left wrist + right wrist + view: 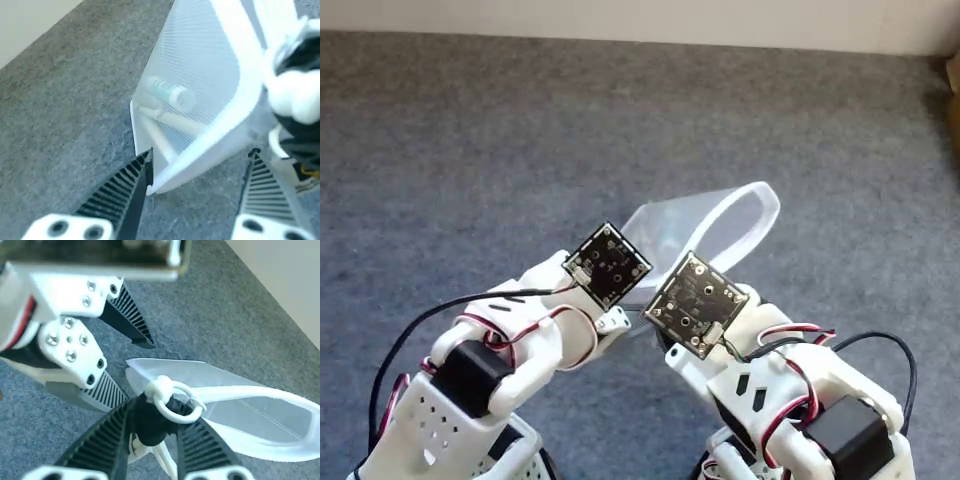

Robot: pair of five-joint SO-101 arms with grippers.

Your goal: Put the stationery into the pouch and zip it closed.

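Note:
The translucent pouch (705, 225) is held up over grey carpet just beyond both arms. In the left wrist view the pouch (200, 65) holds a tube with a green label (167, 92) and white pens (165, 122). My left gripper (200, 154) is open, and the pouch's near corner lies between its ribbed fingers (132, 182). My right gripper (162, 414) is shut on the zipper pull (172, 399), a white ring on a dark slider, at the end of the pouch (235, 405). The left gripper (117, 352) stands open right beside it.
Grey carpet (470, 150) spreads around the pouch on every side. A pale wall (620, 15) runs along the far edge. The left arm (510, 350) and the right arm (790, 390) sit close together, their wrist boards almost touching.

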